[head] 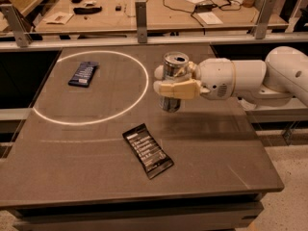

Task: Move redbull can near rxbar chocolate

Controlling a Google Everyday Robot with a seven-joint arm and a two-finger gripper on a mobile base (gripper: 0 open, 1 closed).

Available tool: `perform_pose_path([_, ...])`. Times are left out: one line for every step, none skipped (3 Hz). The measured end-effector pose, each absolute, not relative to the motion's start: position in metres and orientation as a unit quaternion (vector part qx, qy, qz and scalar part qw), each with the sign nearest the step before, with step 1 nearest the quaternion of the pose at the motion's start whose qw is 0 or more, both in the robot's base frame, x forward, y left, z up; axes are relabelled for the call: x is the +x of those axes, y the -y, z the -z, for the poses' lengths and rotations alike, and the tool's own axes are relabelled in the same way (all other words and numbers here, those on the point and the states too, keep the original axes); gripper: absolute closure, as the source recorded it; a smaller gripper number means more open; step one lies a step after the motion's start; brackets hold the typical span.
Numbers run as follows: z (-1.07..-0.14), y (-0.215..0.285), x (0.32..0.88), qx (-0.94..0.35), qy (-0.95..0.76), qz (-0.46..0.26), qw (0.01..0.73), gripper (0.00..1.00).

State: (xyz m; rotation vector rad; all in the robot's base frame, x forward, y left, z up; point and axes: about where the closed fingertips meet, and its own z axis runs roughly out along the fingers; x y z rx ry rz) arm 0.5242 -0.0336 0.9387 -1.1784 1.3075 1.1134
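The redbull can (173, 66) is a slim silver-grey can, upright, held just above the table right of centre. My gripper (174, 81) reaches in from the right on a white arm and is shut on the can, with cream fingers (179, 89) around its middle. The rxbar chocolate (147, 150) is a flat black bar with white text. It lies on the table in front of the can and a little to its left, at an angle.
A dark blue wrapped bar (83, 73) lies at the far left inside a white circle (144, 88) marked on the grey table (226, 153). Behind a metal rail (140, 14) is a wooden bench with cables and small items.
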Motion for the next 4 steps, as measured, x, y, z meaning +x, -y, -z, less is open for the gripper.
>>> perform_pose_path([-0.931, 0.032, 0.510, -0.500, -0.539, -0.462, 0.497, 1.00])
perform_pose_path([-0.918, 0.028, 0.497, -0.509, -0.536, -0.465, 0.487, 1.00])
perform_pose_path([-0.905, 0.025, 0.489, -0.516, -0.533, -0.472, 0.476, 1.00])
perform_pose_path([-0.899, 0.023, 0.487, -0.514, -0.529, -0.479, 0.476, 1.00])
